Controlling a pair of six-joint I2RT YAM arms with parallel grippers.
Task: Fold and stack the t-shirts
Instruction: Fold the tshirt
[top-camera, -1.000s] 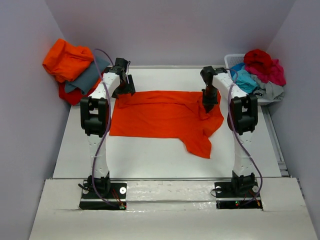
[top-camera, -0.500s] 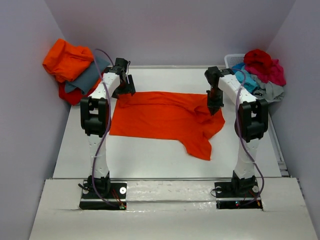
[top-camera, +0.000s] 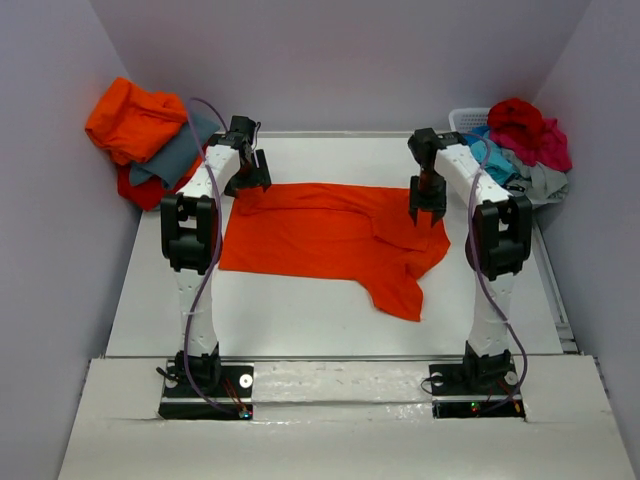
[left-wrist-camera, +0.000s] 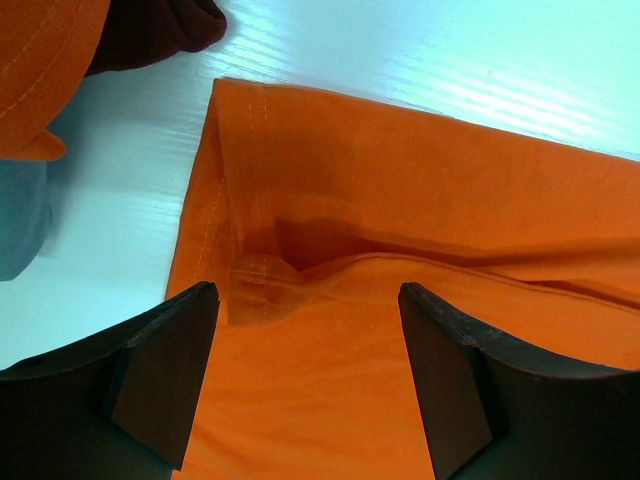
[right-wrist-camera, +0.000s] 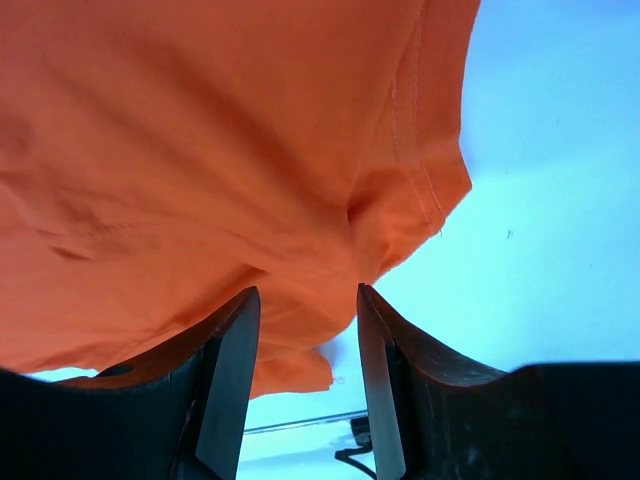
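An orange-red t-shirt (top-camera: 320, 235) lies spread on the white table, with one sleeve trailing toward the near right. My left gripper (top-camera: 248, 178) hovers open over its far left corner. In the left wrist view the left gripper (left-wrist-camera: 305, 380) has its fingers wide apart above the hemmed corner of the shirt (left-wrist-camera: 400, 220). My right gripper (top-camera: 428, 205) is at the shirt's far right edge. In the right wrist view the right gripper (right-wrist-camera: 305, 310) stands about half open, with a bunch of the shirt's cloth (right-wrist-camera: 200, 150) between and beyond the tips.
A pile of orange, grey and red shirts (top-camera: 140, 125) lies off the table's far left; its edge shows in the left wrist view (left-wrist-camera: 40, 70). A white basket (top-camera: 462, 120) at the far right holds crimson, turquoise and grey shirts (top-camera: 525, 135). Walls close in on both sides.
My right gripper has risen a little, shifted slightly sideways and opened about halfway. The left gripper has not moved.
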